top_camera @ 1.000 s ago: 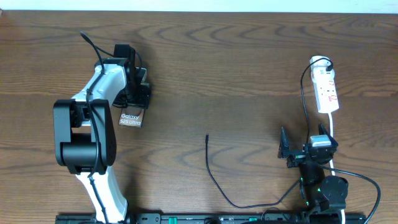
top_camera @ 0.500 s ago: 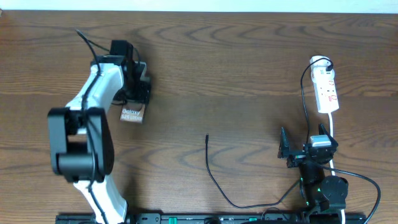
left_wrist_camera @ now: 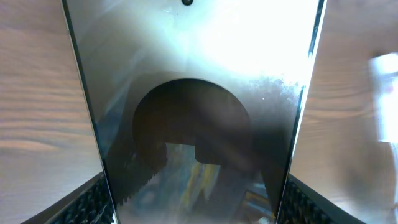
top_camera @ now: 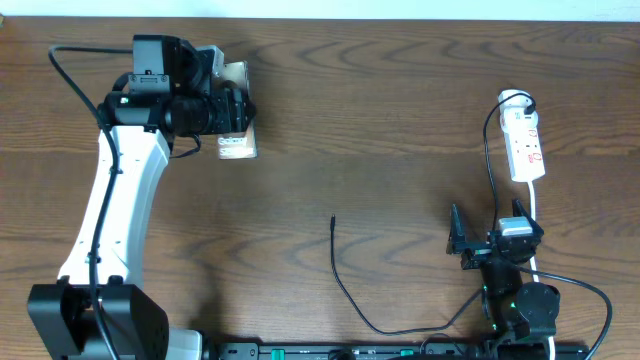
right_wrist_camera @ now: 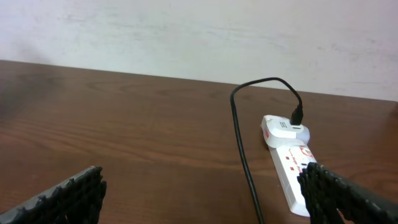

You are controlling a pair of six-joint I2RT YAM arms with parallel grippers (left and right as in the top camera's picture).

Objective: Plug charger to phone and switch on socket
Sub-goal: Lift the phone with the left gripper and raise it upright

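My left gripper (top_camera: 232,118) is shut on the phone (top_camera: 237,147) and holds it above the far left of the table. Its white text label shows below the fingers. In the left wrist view the phone's glossy face (left_wrist_camera: 193,74) fills the space between my fingers (left_wrist_camera: 196,208). The charger cable (top_camera: 340,275) lies on the table, its slim tip (top_camera: 333,218) free near the middle. It loops along the front edge and runs up to the socket (top_camera: 526,145) at the far right. My right gripper (top_camera: 487,232) is open and empty, in front of the socket (right_wrist_camera: 292,171) and the cable (right_wrist_camera: 244,155).
The thick white cord of the power strip (top_camera: 536,215) runs down past my right arm. A pale wall (right_wrist_camera: 199,31) stands behind the table's far edge. The brown wooden table (top_camera: 380,120) spans the view.
My left arm has lifted the phone off the table and carried it farther away and to the right, with the arm stretching out. The right arm, cable and socket have not moved.
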